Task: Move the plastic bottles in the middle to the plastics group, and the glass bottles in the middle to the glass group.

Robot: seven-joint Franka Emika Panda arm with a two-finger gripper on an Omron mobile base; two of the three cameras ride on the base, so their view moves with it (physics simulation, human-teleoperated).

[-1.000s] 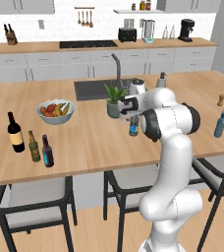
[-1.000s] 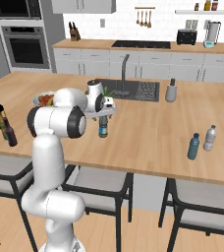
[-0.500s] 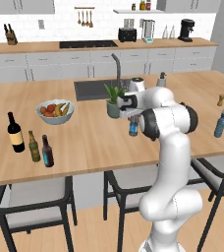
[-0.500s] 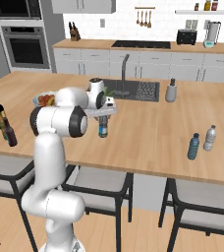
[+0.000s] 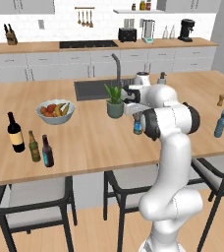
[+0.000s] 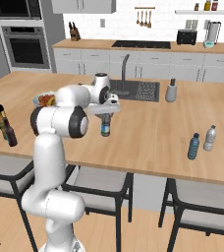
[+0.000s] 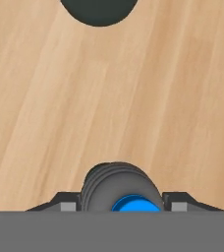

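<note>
— From the left, what's near the pincer (image 5: 137, 117)?
— A potted plant (image 5: 115, 101) just beside it; the blue plastic bottle (image 5: 137, 124) stands on the tabletop (image 5: 84, 142).
— From the right?
— Sink (image 6: 142, 91) behind.
— Hand view?
— Fingertips (image 7: 69, 203) flank the bottle; gripping or not, I cannot tell.

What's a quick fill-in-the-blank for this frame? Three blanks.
1. Under the gripper, a blue plastic bottle stands ____ on the counter.
2. The second bottle, beside the pale clear bottle, is coloured ____.
3. The wine bottle has a ____ label.
Missing: upright; blue; cream.
</note>
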